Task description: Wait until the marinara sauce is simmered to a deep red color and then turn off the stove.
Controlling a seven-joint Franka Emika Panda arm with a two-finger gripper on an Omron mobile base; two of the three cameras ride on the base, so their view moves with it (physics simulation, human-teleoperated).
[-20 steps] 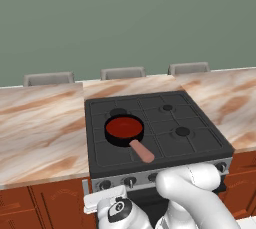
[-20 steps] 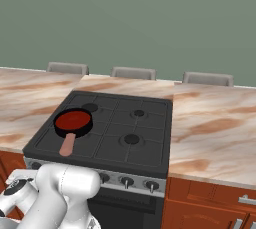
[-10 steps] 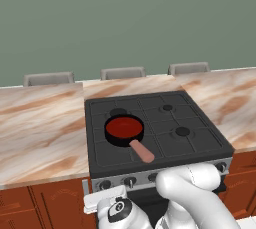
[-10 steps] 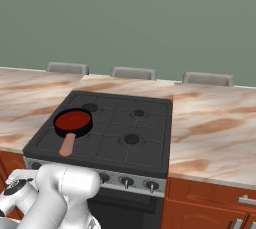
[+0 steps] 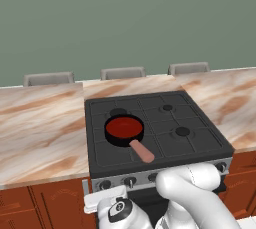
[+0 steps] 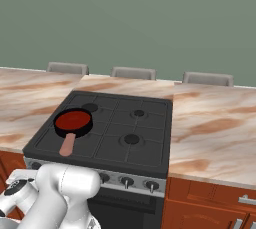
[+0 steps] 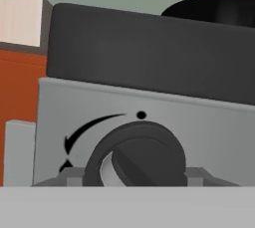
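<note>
The marinara sauce point(image 5: 124, 127), centre-left on the stove point(image 5: 200, 140), is showing deep red. The gripper point(image 7: 134, 172), at frame bottom, is clamping the knob point(image 7: 137, 155); turning it off remains.

A: What colour is the marinara sauce point(image 5: 123, 127)?

B: Deep red, in a black pan point(image 5: 116, 138) with a pinkish-tan handle point(image 5: 142, 151).

A: And the stove point(image 6: 145, 138)?

B: Black top, silver front panel point(image 7: 209, 132), dark knob point(image 7: 137, 155).

A: Around it?

B: Marbled tan-and-brown countertop point(image 5: 40, 123), reddish-brown cabinets point(image 6: 205, 208), grey-green wall point(image 5: 125, 23) across the upper frame.
</note>
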